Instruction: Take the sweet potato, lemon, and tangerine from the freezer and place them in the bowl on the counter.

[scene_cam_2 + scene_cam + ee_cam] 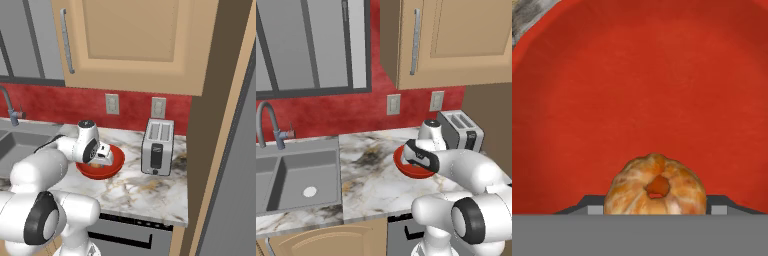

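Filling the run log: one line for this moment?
gripper: shut on tangerine | position: over bowl, fruit not yet released | bowl: on counter, left of toaster

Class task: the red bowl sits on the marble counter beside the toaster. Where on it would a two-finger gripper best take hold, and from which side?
Probably the bowl rim, pinched from above, one finger inside and one outside. It is wide and shallow, too broad to span. The right side faces the toaster; the front edge looks freer.

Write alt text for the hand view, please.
A ridged orange tangerine sits clamped between the jaws of the gripper, held directly over the glossy red bowl. A sliver of veined marble counter shows in the upper left corner.
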